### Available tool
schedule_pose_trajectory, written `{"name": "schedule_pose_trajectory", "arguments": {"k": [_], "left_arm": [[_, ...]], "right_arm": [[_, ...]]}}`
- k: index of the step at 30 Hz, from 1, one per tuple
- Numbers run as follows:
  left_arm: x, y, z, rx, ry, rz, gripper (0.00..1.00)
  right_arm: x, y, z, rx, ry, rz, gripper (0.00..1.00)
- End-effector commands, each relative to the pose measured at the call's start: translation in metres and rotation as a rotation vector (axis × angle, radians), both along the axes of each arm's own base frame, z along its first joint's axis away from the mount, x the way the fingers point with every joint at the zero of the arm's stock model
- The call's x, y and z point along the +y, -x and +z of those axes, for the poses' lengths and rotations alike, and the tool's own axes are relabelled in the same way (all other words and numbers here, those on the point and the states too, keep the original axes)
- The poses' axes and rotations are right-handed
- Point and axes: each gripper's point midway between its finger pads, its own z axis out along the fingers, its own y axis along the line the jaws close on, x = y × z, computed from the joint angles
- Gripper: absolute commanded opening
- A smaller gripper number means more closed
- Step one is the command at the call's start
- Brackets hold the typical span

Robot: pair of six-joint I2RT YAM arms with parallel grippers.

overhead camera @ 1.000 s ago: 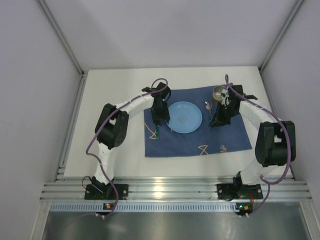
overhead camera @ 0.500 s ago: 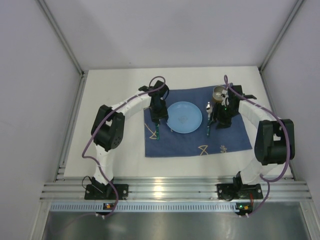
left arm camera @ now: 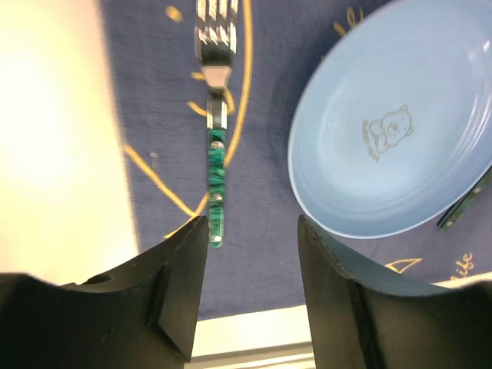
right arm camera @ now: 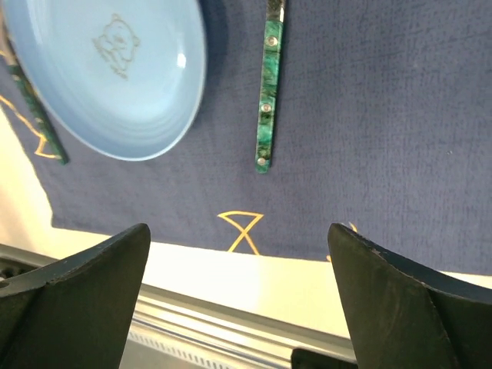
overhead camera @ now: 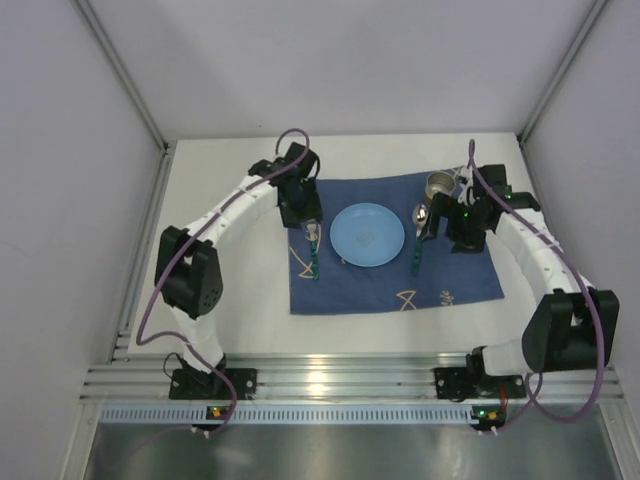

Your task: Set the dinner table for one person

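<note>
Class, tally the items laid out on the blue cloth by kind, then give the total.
plate: 1
fork: 1
spoon: 1
metal cup: 1
Total: 4

Left wrist: tines of green-handled steel fork (left arm camera: 217, 177) clipped by top edge; right wrist: bowl of green-handled spoon (right arm camera: 267, 92) cut off.

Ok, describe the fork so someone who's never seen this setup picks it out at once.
On the white table lies a dark blue cloth with a light blue plate on it. The fork lies on the cloth just left of the plate. Its green handle matches the spoon on the plate's right, but it ends in tines, not a bowl.
</note>
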Motion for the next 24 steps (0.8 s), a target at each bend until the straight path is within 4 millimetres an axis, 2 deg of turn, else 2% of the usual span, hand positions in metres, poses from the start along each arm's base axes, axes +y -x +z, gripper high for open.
{"name": "schedule_pose_trajectory", "arguments": {"k": [1,2,3,4,5,6,7,8,9,10,11,12,13,14,15,16,17,18,19,20,21,22,23,24], "left_arm": [[0.044,-0.011,0.064,-0.202,-0.090,0.030,0.57],[0.050,-0.012,0.076,-0.252,-0.104,0.023,0.58],[0.056,-0.014,0.104,-0.355,-0.106,0.003,0.60],[0.075,-0.017,0.110,-0.413,-0.185,0.046,0.61],[0.086,-0.015,0.119,-0.459,-0.214,0.058,0.63],[0.101,-0.015,0.132,-0.565,-0.253,0.074,0.69],[0.102,-0.014,0.136,-0.614,-0.227,0.088,0.71],[0.113,-0.013,0.139,-0.674,-0.275,0.081,0.72],[0.118,-0.007,0.159,-0.778,-0.250,0.089,0.71],[0.120,-0.008,0.139,-0.833,-0.251,0.078,0.71],[0.125,-0.006,0.139,-0.897,-0.295,0.031,0.71],[0.135,0.002,0.149,-0.977,-0.306,0.044,0.72],[0.143,0.005,0.130,-1.026,-0.321,0.078,0.76],[0.152,0.009,0.124,-1.056,-0.362,0.085,0.81],[0.165,0.021,0.097,-1.042,-0.407,0.091,0.87],[0.171,0.023,0.091,-1.063,-0.418,0.095,0.93],[0.175,0.022,0.093,-1.109,-0.423,0.100,0.95],[0.180,0.022,0.078,-1.088,-0.427,0.102,0.96],[0.193,0.022,0.055,-1.038,-0.425,0.103,0.96],[0.197,0.020,0.046,-1.019,-0.381,0.141,0.96],[0.203,0.019,0.027,-0.977,-0.378,0.151,0.96],[0.209,0.016,0.020,-0.969,-0.364,0.159,0.96],[0.210,0.014,0.016,-0.975,-0.368,0.152,0.97],[0.209,0.009,0.012,-0.988,-0.378,0.132,0.97]], "right_arm": [[-0.002,-0.001,0.073,-0.183,-0.027,-0.032,0.99],[-0.006,-0.002,0.089,-0.236,0.003,-0.050,0.99],[-0.008,-0.002,0.112,-0.292,0.027,-0.065,0.99],[-0.009,0.004,0.129,-0.342,0.046,-0.077,0.99],[-0.011,0.008,0.139,-0.377,0.076,-0.087,0.99],[-0.015,0.016,0.156,-0.433,0.083,-0.111,1.00],[-0.016,0.020,0.164,-0.454,0.079,-0.113,1.00],[-0.021,0.023,0.169,-0.477,0.106,-0.130,1.00],[-0.023,0.029,0.173,-0.486,0.118,-0.128,1.00],[-0.025,0.035,0.180,-0.519,0.133,-0.116,1.00],[-0.025,0.041,0.182,-0.531,0.145,-0.103,1.00],[-0.024,0.045,0.185,-0.552,0.151,-0.086,1.00],[-0.024,0.050,0.189,-0.577,0.155,-0.070,1.00],[-0.029,0.060,0.204,-0.653,0.160,-0.088,1.00],[-0.031,0.064,0.206,-0.688,0.158,-0.097,1.00],[-0.036,0.081,0.224,-0.792,0.141,-0.117,1.00],[-0.037,0.088,0.232,-0.856,0.131,-0.120,1.00],[-0.037,0.087,0.233,-0.924,0.120,-0.127,1.00],[-0.042,0.107,0.248,-1.041,0.105,-0.144,1.00],[-0.047,0.110,0.263,-1.153,0.094,-0.177,1.00],[-0.049,0.108,0.245,-1.161,0.107,-0.187,1.00],[-0.055,0.127,0.255,-1.266,0.097,-0.210,1.00],[-0.055,0.133,0.264,-1.352,0.085,-0.203,1.00],[-0.055,0.131,0.252,-1.361,0.101,-0.192,1.00]]}}
